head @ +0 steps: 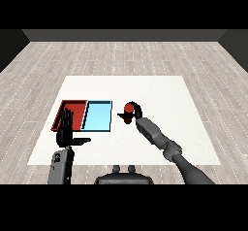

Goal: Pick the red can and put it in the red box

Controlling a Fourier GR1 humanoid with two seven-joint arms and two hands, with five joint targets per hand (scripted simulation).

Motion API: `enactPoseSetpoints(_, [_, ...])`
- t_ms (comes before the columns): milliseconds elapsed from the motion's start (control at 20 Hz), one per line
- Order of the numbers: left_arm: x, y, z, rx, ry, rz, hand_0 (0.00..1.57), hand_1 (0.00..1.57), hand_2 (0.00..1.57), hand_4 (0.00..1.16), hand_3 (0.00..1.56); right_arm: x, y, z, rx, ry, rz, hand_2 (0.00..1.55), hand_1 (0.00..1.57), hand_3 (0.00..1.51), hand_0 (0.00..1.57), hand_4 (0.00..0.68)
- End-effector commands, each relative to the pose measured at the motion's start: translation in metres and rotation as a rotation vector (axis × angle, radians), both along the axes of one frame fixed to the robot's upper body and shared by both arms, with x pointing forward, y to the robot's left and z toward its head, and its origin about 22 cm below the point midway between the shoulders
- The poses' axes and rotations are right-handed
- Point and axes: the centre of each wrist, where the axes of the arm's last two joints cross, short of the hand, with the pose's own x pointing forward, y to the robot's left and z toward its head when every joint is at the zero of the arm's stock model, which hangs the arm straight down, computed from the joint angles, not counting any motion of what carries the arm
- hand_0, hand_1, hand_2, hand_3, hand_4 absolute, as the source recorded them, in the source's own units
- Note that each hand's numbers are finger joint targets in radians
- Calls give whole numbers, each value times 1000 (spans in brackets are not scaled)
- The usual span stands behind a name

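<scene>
While beside trays, right hand [136, 110] around red can [128, 109].

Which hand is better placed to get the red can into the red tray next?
The right hand: its fingers already curl round the red can, right of the light blue tray. The left hand is open by the red tray, holding nothing.

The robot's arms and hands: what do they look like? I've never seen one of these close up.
Each arm ends in a black hand with slim fingers and a thumb, much like a person's. The left hand sits on a boxy grey forearm with a small dark patch on its face. The right hand sits on a rounder grey forearm, built in segments and darker towards the elbow. No cables or sleeves show.
</scene>
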Motion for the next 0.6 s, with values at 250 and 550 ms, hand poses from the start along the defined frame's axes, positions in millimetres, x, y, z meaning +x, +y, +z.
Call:
enactPoseSetpoints(250, [-16, -5, -6, 2, 23, -32, 0, 0, 0, 0, 0, 13, 14, 25, 17, -136, 29, 1449, 1519, 1392, 1519, 589])
enactPoseSetpoints(550, [-4, -18, 4, 31, 29, -72, 0, 0, 0, 0, 0, 8, 3, 35, 28, -201, 99, 1454, 1511, 1378, 1511, 551])
